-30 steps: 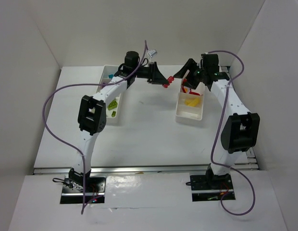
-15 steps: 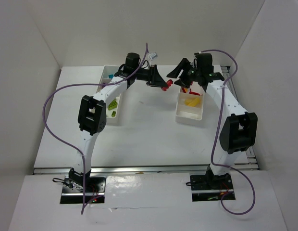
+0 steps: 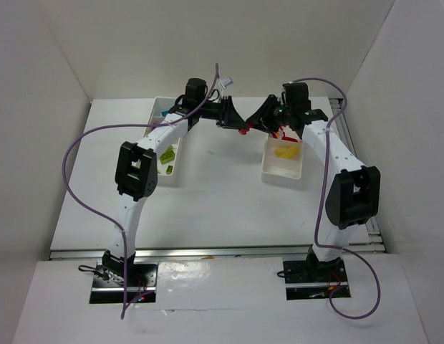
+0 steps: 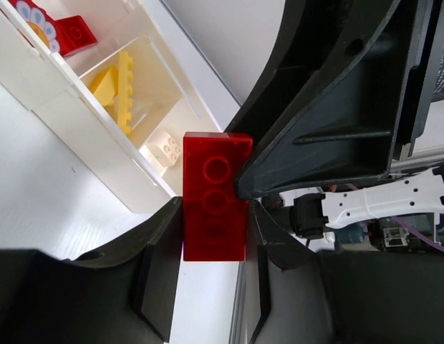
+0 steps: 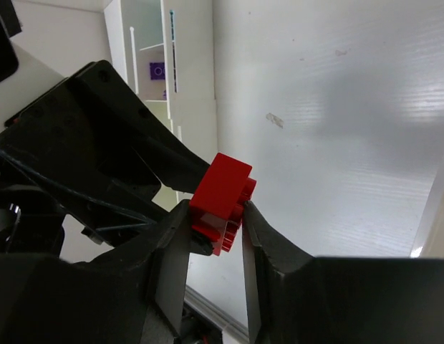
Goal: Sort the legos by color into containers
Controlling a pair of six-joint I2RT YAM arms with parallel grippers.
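One white bench (image 3: 215, 208) was seen from above, with two arms bolted at its near edge, the left arm (image 3: 136, 172) and the right arm (image 3: 351, 193). Two purple cables (image 3: 77, 147) were counted, one looped off each arm. Both arms were bent inward toward the middle of the far edge.

Two white trays were laid out with their long sides running near to far. The left tray (image 3: 167, 180) was parked toward the far left corner, and the right tray (image 3: 282, 172) toward the far right corner.

Just one red brick (image 4: 215, 193) was held up off the bench between the two trays, closer to the far edge than the near one. The left gripper (image 4: 213, 222) was clamped on it, with a finger pressed against each long side. In the right wrist view the right gripper (image 5: 213, 215) was seen pinched onto that same brick, so it was gripped by both at once.

Smaller stuff in the right tray:
- At least two more red pieces were spotted in the compartment nearest the far edge.
- Yellow pieces (image 4: 118, 86) were seen in the next compartment, two as far as could be made out.
- One small white piece (image 4: 163, 148) was seen beside them, but its compartment couldn't be told.

In the left tray at least two purple pieces (image 5: 157, 69), one teal piece (image 3: 165, 112) and some lime green pieces (image 3: 167, 159) were made out. The green count couldn't be settled.
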